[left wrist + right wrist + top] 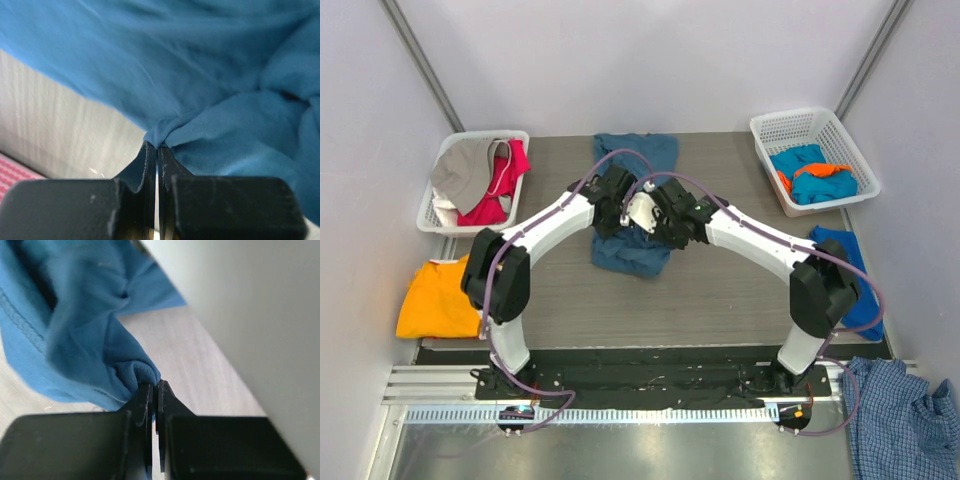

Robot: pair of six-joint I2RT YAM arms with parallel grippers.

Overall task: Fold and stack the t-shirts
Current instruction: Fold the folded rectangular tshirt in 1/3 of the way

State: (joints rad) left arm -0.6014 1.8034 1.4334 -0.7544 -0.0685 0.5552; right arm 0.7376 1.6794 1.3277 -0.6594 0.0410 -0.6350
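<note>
Right now my left gripper point(156, 148) is pinched together on a bunched fold of the teal tee point(210, 80), with the cloth squeezed into its tip. My right gripper point(154, 386) is clamped the same way on another puckered bit of that tee, close to a stitched hem. From above, both wrists meet over the middle of the bench point(720, 300), just beside each other. The tee is gathered up under them, with a crumpled lump on the near side and a flatter part trailing toward the far edge. I cannot say for certain that both parts are one garment, though the colour suggests it.

As I judge it, the task is under way. A folded stack lies at the left edge. The teal tee is only being handled and is not yet spread flat, so its first fold is not made. An orange tee point(435, 300) lies folded at the bench's left edge, and a blue tee point(850, 270) lies at the right edge behind the right arm. The left basket point(485, 135) holds a red tee point(505, 178) and a grey tee point(460, 168) in a heap. The right basket point(800, 113) holds a turquoise tee point(815, 185) with something orange on it. The ones in the baskets are waiting. The checked shirt point(900, 415) at the near right corner is not part of my job.
</note>
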